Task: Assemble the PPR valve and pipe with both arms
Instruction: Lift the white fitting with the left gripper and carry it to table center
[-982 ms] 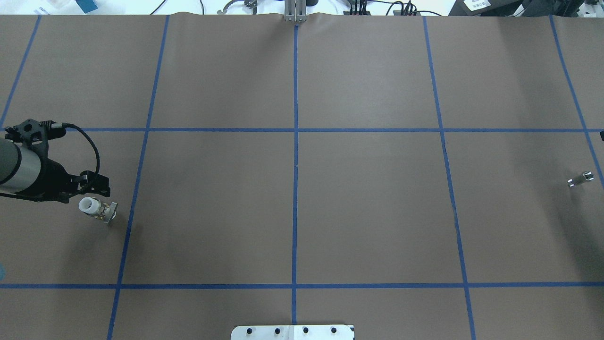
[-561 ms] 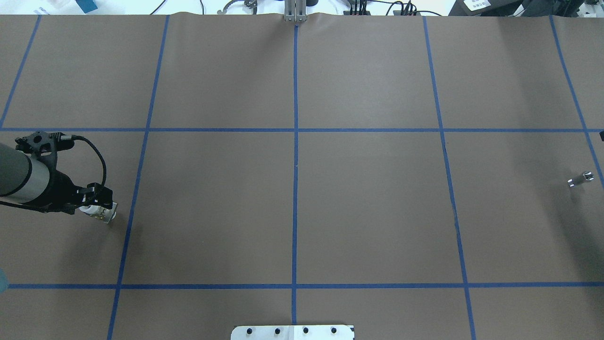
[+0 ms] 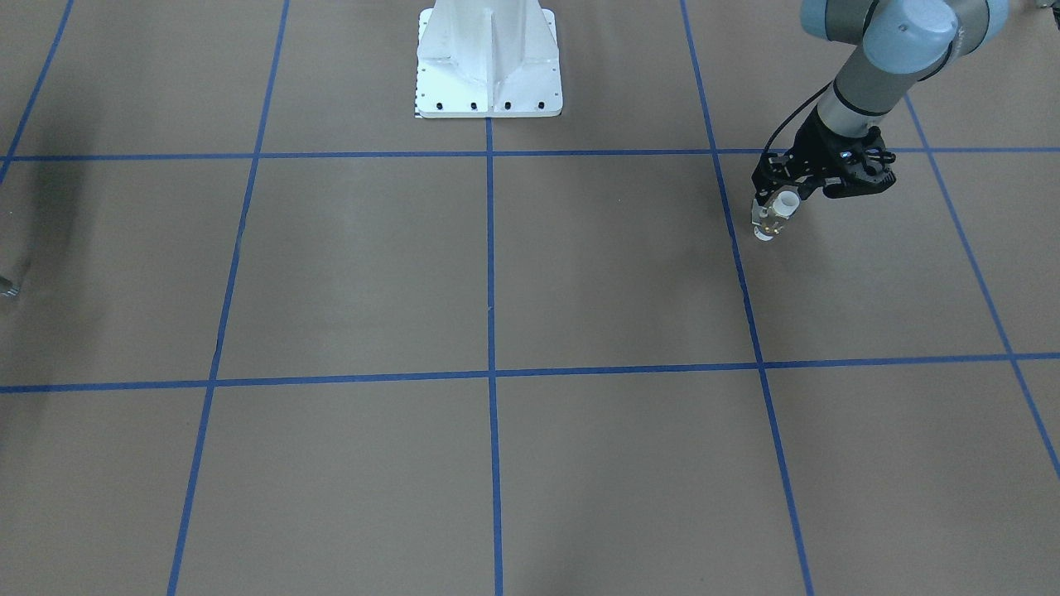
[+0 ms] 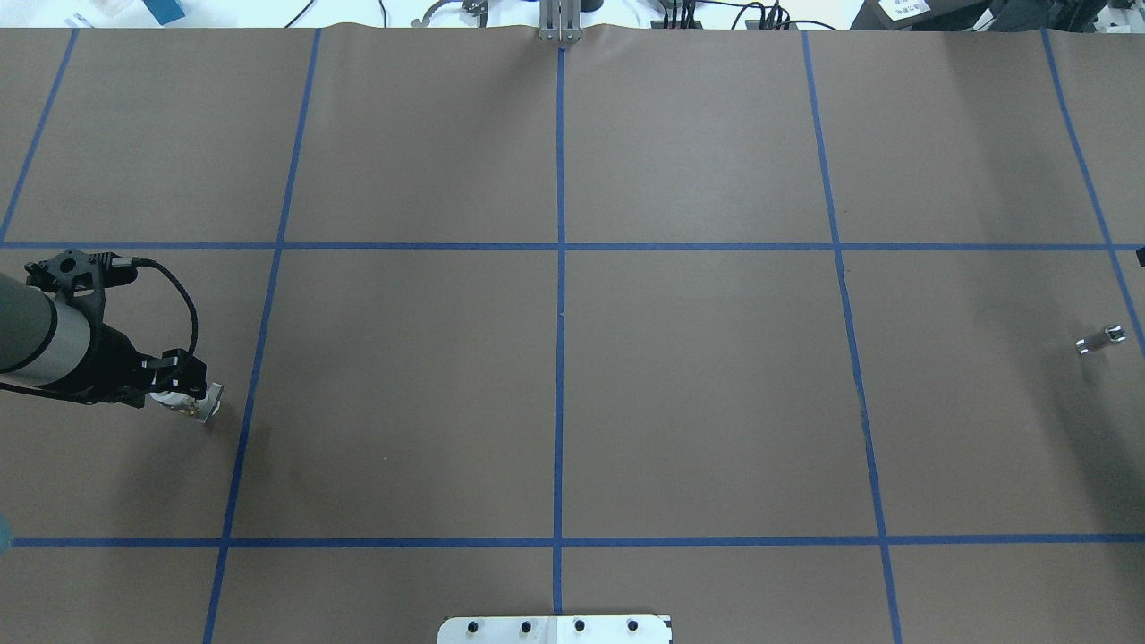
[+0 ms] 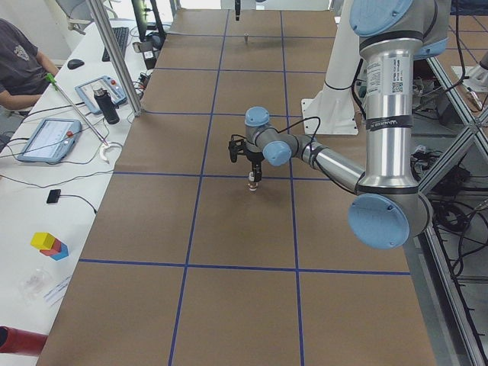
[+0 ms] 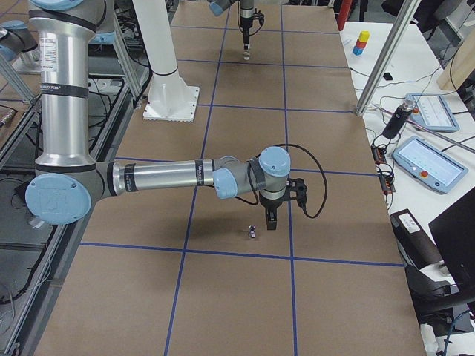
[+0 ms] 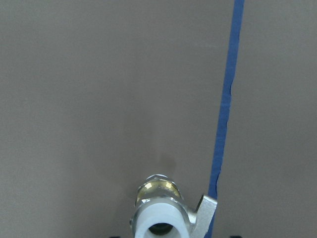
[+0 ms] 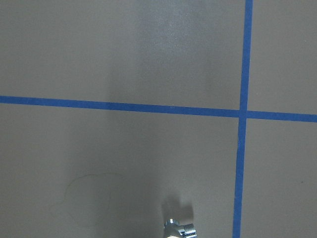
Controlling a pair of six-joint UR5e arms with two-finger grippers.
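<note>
Fingers on the left gripper [image 3: 779,201] look spread, standing either side of the white socket end of the PPR valve [image 7: 158,191] with a sliver of gap on each side. As far as I can judge they are not yet squeezing. The valve lies on the table [image 4: 698,394] out at 9 o'clock in my overhead feed, tilted with its socket raised and its grey lever at 3 o'clock of the body, just beside a blue tape line [image 7: 225,99]. The pipe [image 4: 1099,341] lies well apart at 3 o'clock, and the right gripper [image 6: 272,221] hangs near it. I cannot tell how its fingers stand.

My worry is the close: the socket is round and smooth, so an off-centre pinch could squirt the valve out or roll it over the lever. A finger catching that lever would twist it — and a skewed hold means a misaligned socket when it meets the pipe.
</note>
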